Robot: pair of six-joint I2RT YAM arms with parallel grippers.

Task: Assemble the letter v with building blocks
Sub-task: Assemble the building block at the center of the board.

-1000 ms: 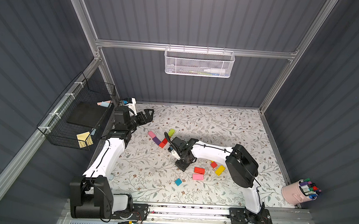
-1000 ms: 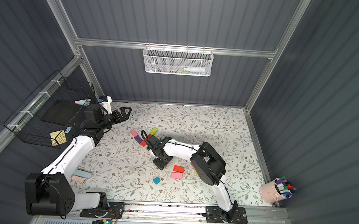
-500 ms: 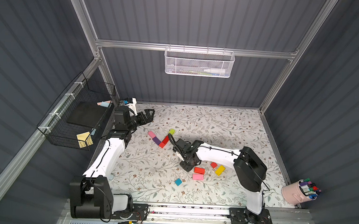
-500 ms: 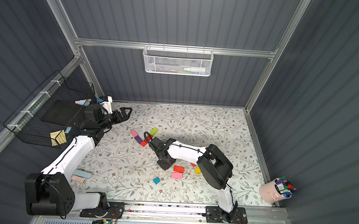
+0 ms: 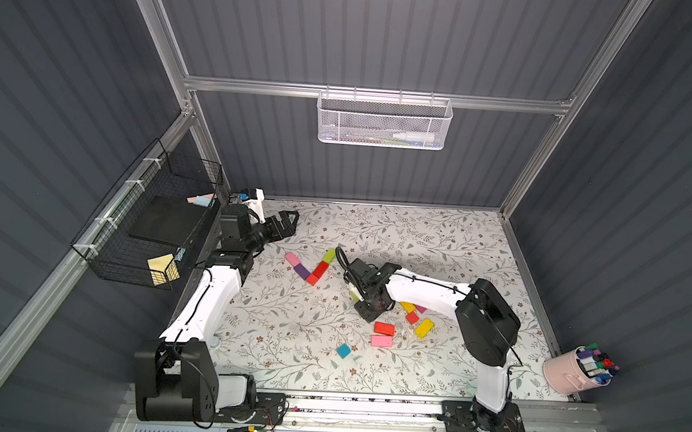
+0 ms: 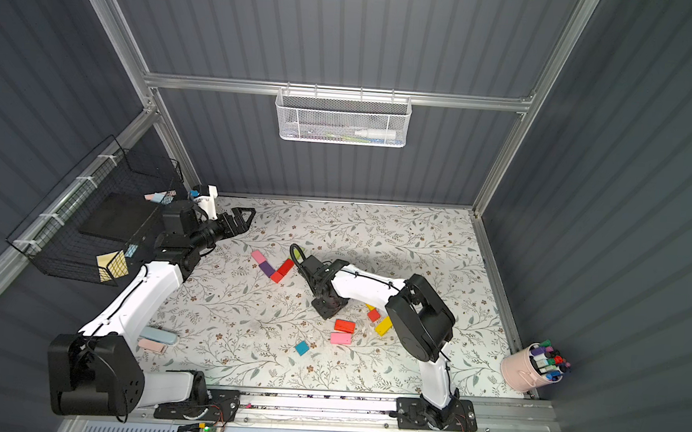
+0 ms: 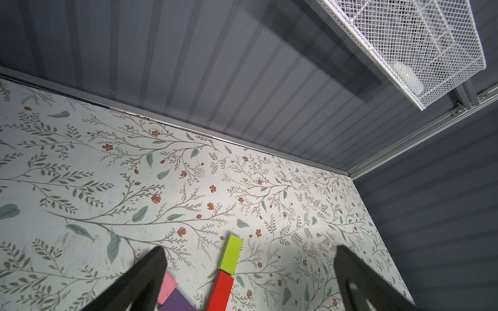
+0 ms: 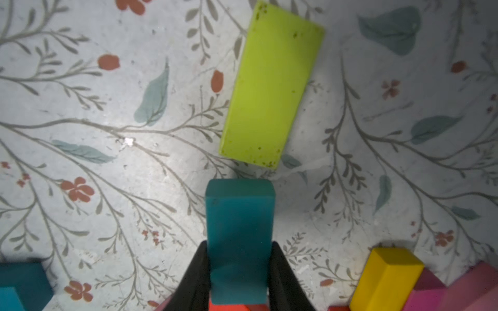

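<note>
In the right wrist view my right gripper [image 8: 239, 258] is shut on a teal block [image 8: 239, 237], gripped by its long sides just above the floral mat. A lime block [image 8: 269, 86] lies flat just beyond it. In both top views this gripper [image 5: 367, 306] points down mid-table, next to several loose blocks: red [image 5: 384, 328], pink [image 5: 382, 341], teal [image 5: 343, 350] and yellow [image 5: 424, 328]. A pink [image 5: 292, 258], purple [image 5: 302, 270], red [image 5: 321, 269] and lime [image 5: 328, 256] row forms a partial V. My left gripper [image 5: 289, 221] hovers open at the back left, holding nothing.
A pink cup of markers [image 5: 575, 370] stands at the front right corner. A black wire basket [image 5: 147, 228] hangs on the left wall and a white mesh basket [image 5: 384, 121] on the back wall. Two pastel cases [image 6: 158, 339] lie at the front left.
My right gripper's jaws have narrowed onto the teal block, and the right arm has shifted slightly right. The left arm has not moved.
</note>
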